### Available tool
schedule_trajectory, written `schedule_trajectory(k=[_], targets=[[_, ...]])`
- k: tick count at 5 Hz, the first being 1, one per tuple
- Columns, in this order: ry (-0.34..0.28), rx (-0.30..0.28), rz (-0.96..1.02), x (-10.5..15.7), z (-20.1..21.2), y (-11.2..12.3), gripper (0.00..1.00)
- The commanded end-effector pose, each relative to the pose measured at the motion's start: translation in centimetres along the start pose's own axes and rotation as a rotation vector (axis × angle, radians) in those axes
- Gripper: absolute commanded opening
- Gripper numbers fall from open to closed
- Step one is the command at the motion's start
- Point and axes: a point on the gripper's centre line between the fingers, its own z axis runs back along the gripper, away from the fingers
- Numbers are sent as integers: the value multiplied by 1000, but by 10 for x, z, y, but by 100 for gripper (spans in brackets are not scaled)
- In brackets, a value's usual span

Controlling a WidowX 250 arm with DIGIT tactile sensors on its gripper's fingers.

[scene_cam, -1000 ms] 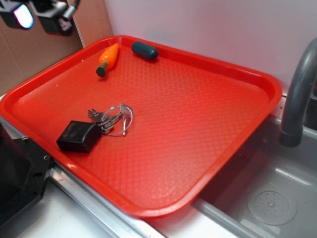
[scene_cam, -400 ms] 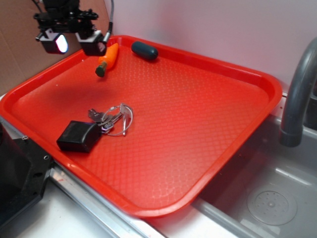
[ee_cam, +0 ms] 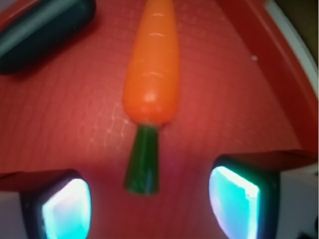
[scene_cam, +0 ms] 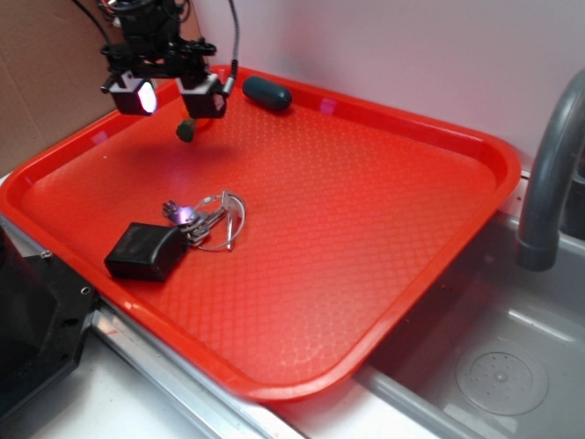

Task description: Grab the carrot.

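One carrot (ee_cam: 152, 74) on red tray (scene_cam: 384, 274)

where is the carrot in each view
Exterior: the carrot is at the tray's far left corner, mostly hidden under the gripper; only its green stub shows.
Wrist: the carrot fills the top centre, green stub pointing down between the open fingers.
Shared landmark: the dark teal capsule beside the carrot on the red tray.

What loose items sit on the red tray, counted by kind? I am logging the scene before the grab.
carrot: 1
dark teal capsule: 1
bunch of keys with black fob: 1
Total: 3, all on the red tray, gripper over the carrot.
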Motion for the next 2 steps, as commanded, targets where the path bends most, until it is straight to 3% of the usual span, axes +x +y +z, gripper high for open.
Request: schedule_trajectory(k=[1, 2], targets=[[12, 6, 14, 16, -24, -4, 100], [42, 10, -3, 18, -37, 0, 100]])
